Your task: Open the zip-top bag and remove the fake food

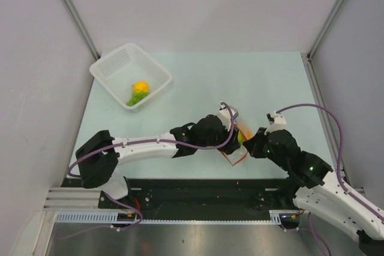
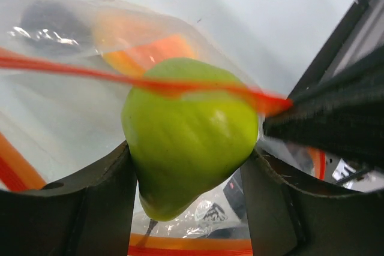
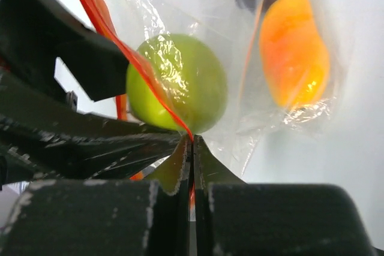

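The clear zip-top bag (image 3: pixel 270 124) hangs between my two grippers near the table's front middle (image 1: pixel 235 155). My right gripper (image 3: pixel 192 139) is shut on the bag's red zip strip (image 2: pixel 90 73). My left gripper (image 2: pixel 192 151) reaches into the bag's mouth, and both its fingers press against the green pear (image 2: pixel 186 118), which sits right at the zip edge. Deeper in the bag lie an orange piece of fake food (image 3: pixel 297 58) and a small dark piece (image 2: pixel 51 25). In the top view the left gripper (image 1: pixel 231 131) and right gripper (image 1: pixel 247 145) nearly touch.
A white slotted basket (image 1: pixel 108 64) stands at the table's back left, holding a yellow-orange fruit (image 1: pixel 141 87) and green bits (image 1: pixel 135 98). Grey walls close in the pale table (image 1: pixel 240 82) on three sides.
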You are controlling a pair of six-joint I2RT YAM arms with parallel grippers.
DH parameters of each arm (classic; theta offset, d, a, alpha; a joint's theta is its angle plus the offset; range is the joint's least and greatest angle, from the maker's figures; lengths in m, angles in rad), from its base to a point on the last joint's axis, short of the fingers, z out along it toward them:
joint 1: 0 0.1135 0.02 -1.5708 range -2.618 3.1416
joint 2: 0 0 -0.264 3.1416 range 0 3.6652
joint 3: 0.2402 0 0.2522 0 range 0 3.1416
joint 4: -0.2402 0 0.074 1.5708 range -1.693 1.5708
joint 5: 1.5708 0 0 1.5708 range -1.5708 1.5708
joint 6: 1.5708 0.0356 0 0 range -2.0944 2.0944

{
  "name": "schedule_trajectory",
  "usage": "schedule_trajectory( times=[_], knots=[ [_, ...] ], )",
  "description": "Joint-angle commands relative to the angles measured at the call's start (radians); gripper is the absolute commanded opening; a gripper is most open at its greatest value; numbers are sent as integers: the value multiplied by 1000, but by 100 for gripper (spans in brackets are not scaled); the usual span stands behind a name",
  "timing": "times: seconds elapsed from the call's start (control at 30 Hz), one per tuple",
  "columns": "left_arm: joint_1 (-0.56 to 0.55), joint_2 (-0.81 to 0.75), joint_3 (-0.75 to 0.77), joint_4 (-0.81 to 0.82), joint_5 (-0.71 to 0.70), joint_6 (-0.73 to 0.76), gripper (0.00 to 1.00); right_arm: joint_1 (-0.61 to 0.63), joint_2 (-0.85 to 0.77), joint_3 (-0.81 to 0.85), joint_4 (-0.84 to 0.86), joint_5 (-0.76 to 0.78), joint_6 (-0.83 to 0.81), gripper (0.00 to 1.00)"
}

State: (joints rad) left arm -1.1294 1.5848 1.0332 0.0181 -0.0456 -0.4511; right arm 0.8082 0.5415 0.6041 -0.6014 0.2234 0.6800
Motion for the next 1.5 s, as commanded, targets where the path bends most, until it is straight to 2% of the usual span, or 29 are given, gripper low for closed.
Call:
schedule_trajectory(
  times=[0.0, 0.07, 0.2, 0.3, 0.4, 0.6, 0.8, 0.93, 1.2, 1.37, 1.47],
  knots=[
    [5, -92, -65, 111, 99, 120, 0, 3, -60, 22, -58, 120, 52, 0],
    [3, -130, -109, 137, 125, 153, 0, 3, -92, 23, -80, 177, 98, 0],
    [5, -213, -188, 227, 176, 187, 0, 3, -98, 20, -80, 205, 89, 0],
    [3, -267, -234, 305, 240, 196, 0, 3, -60, 23, -64, 183, 69, 0],
    [3, -287, -229, 347, 280, 187, 0, 2, -40, 17, -19, 92, 40, 0],
    [5, -269, -174, 492, 392, 115, 0, 2, -25, 13, 23, 57, 33, 0],
    [46, -169, -110, 729, 581, -69, 0, 2, -26, 14, 18, 48, 41, 0],
    [82, -111, -72, 838, 616, -136, 0, 2, -37, 17, 20, 44, 43, 0],
    [88, -98, -61, 803, 567, -6, 0, 3, -84, 25, 17, 28, 40, 0],
    [125, -166, -93, 807, 566, -11, 0, 3, -86, 37, -34, 56, 43, 0],
    [184, -235, -73, 683, 550, 9, 0, 2, -98, 33, -46, 74, 35, 0]
  ],
)
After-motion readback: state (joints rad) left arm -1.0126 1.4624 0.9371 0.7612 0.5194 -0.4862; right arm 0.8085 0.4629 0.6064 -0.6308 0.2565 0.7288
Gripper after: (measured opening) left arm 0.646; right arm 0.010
